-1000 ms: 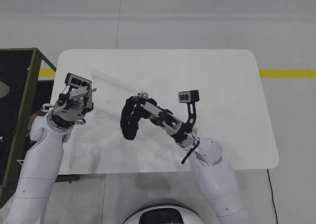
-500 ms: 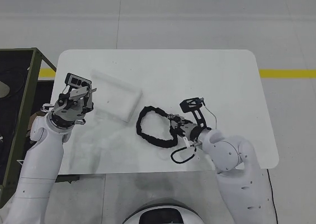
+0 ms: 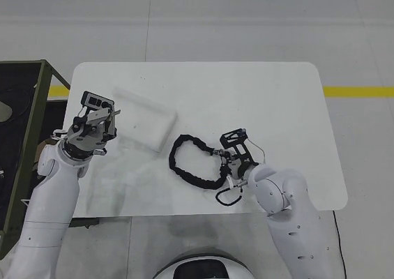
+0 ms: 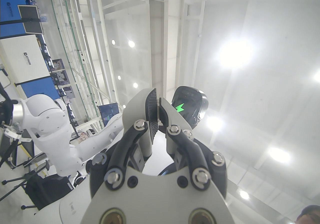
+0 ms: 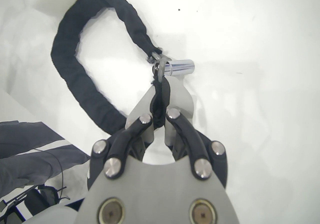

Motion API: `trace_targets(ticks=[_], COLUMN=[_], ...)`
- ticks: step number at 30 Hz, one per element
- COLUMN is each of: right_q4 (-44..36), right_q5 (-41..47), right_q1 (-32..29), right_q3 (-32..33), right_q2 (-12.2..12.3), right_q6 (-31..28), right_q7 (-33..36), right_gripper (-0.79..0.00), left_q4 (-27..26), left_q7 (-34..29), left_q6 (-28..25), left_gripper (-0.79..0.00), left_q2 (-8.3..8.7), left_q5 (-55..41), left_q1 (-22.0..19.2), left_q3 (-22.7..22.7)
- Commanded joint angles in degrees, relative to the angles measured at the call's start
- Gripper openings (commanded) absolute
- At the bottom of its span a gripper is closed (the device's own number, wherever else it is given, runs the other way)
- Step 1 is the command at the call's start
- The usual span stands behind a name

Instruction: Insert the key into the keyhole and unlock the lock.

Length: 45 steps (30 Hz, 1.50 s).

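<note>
Chain (image 3: 183, 164), limp and soft-sleeved, lies near-centre on the table (image 3: 252, 91), one end pinched in the closed right gripper (image 5: 160, 100) beside its hard, slick cylinder (image 5: 180, 67), the steadier hold, while the left gripper (image 4: 159, 100), at left, clamps what looks like the thin, light key (image 4: 159, 115).

A line of dark print with a small logo is carried on a white cabinet (image 4: 27, 60) in the hall behind. Dark print is carried on a blue panel (image 4: 10, 20) beside it. Figures on a lit monitor (image 4: 108, 111) cannot be made out.
</note>
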Motion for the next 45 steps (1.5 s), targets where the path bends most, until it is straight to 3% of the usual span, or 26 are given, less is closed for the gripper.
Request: trace_targets(ticks=[1, 4, 6, 19, 26, 27, 28, 29, 36, 40, 45], right_q4=[0.86, 1.69, 1.75, 3.01, 5.13, 5.46, 5.68, 5.82, 4.14, 0.49, 0.49], right_q5=[0.4, 2.53, 1.84, 0.95, -0.29, -0.8, -1.17, -1.26, -4.79, -11.38, -11.38], right_q1=[0.28, 0.64, 0.77, 2.49, 4.22, 4.47, 4.67, 4.8, 4.8, 4.7, 4.7], right_q3=[-0.31, -0.26, -0.3, -2.48, -4.76, -4.94, -5.12, -5.22, -4.43, -4.42, -4.42], right_q2=[-0.01, 0.02, 0.12, 0.43, 0.29, 0.28, 0.27, 0.26, 0.65, 1.2, 1.2], right_q6=[0.96, 1.35, 1.95, 3.95, 5.22, 5.55, 5.85, 6.08, 5.78, 2.49, 2.49], right_q7=[-0.28, -1.05, -1.11, 0.26, -0.03, 0.09, 0.14, 0.15, 0.87, -2.0, -2.0], right_gripper=[-0.785, -0.785, -0.557, -0.493, -0.533, -0.597, -0.767, -0.785, -0.785, -0.785, -0.785], left_q4=[0.0, 0.0, 0.0, 0.0, 0.0, 0.0, 0.0, 0.0, 0.0, 0.0, 0.0], left_q7=[0.0, 0.0, 0.0, 0.0, 0.0, 0.0, 0.0, 0.0, 0.0, 0.0, 0.0], left_q6=[0.0, 0.0, 0.0, 0.0, 0.0, 0.0, 0.0, 0.0, 0.0, 0.0, 0.0], left_gripper=[-0.785, -0.785, -0.785, -0.785, -0.785, -0.785, -0.785, -0.785, -0.785, -0.785, -0.785], left_q2=[0.0, 0.0, 0.0, 0.0, 0.0, 0.0, 0.0, 0.0, 0.0, 0.0, 0.0], left_q5=[0.0, 0.0, 0.0, 0.0, 0.0, 0.0, 0.0, 0.0, 0.0, 0.0, 0.0], left_q1=[0.0, 0.0, 0.0, 0.0, 0.0, 0.0, 0.0, 0.0, 0.0, 0.0, 0.0], left_q3=[0.0, 0.0, 0.0, 0.0, 0.0, 0.0, 0.0, 0.0, 0.0, 0.0, 0.0])
